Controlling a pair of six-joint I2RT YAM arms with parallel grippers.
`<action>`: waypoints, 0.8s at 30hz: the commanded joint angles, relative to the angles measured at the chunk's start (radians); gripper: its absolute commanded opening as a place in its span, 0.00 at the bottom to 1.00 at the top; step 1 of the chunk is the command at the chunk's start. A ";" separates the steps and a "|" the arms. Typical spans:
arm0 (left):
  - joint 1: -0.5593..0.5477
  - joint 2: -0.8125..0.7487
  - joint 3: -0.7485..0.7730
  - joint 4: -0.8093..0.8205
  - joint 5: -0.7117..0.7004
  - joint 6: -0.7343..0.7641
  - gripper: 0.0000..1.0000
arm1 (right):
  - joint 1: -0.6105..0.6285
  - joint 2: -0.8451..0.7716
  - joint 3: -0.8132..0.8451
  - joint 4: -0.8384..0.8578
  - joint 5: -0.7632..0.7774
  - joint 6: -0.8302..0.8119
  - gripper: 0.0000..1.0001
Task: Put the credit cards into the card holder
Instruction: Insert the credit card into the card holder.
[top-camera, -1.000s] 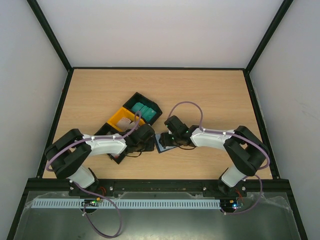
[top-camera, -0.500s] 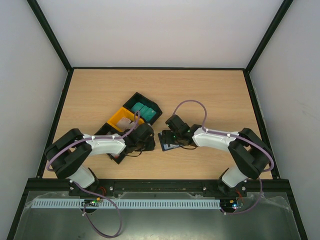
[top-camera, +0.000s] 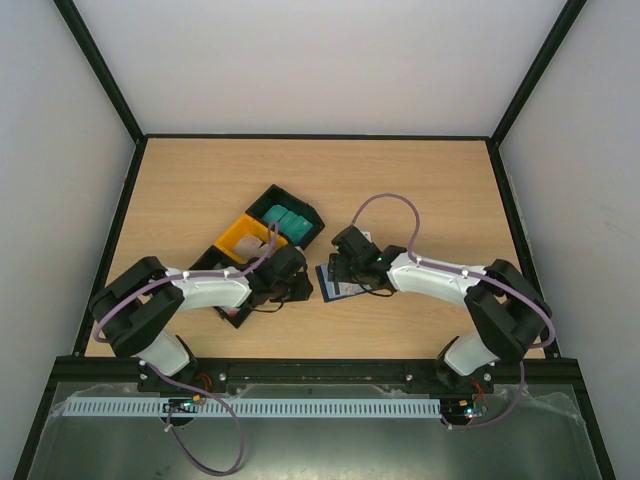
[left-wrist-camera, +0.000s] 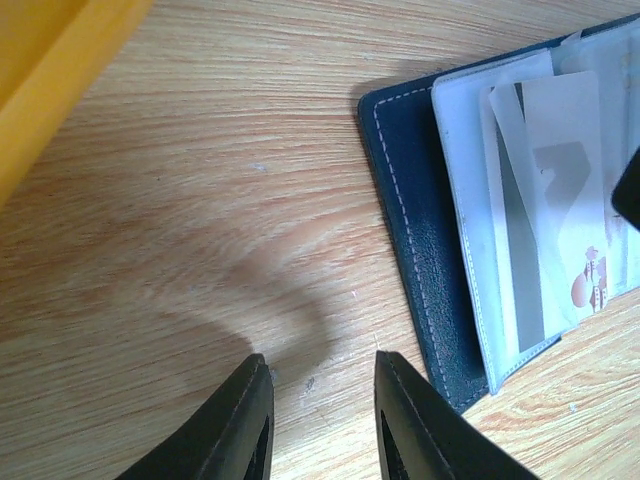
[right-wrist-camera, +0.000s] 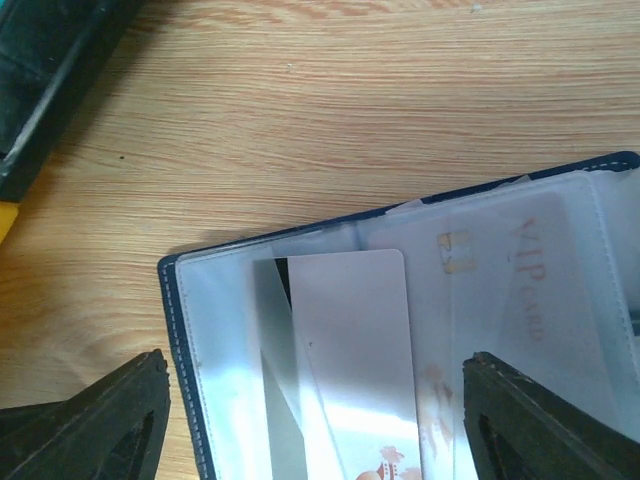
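Your right gripper (right-wrist-camera: 315, 385) hangs spread wide over the open card holder (left-wrist-camera: 412, 230), which lies flat on the surface (left-wrist-camera: 200, 200) between the arms. A white card (right-wrist-camera: 350, 340) sits askew on its clear pockets. Your left gripper (left-wrist-camera: 322, 372), narrowly parted and empty, hovers just beside the holder's edge. Pin that edge, then square the card and slide it home.

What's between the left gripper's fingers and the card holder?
Just bare wooden table separates the left gripper from the card holder; the left wrist view shows it.
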 joint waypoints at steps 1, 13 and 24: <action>0.008 0.005 -0.020 -0.004 0.021 -0.003 0.30 | -0.004 0.025 0.023 -0.040 0.037 -0.021 0.75; 0.010 0.043 0.011 0.028 0.050 0.005 0.26 | -0.004 0.101 0.000 0.019 -0.060 -0.063 0.65; 0.008 0.119 0.037 0.034 0.091 0.009 0.17 | -0.007 0.104 -0.025 0.076 -0.143 -0.071 0.55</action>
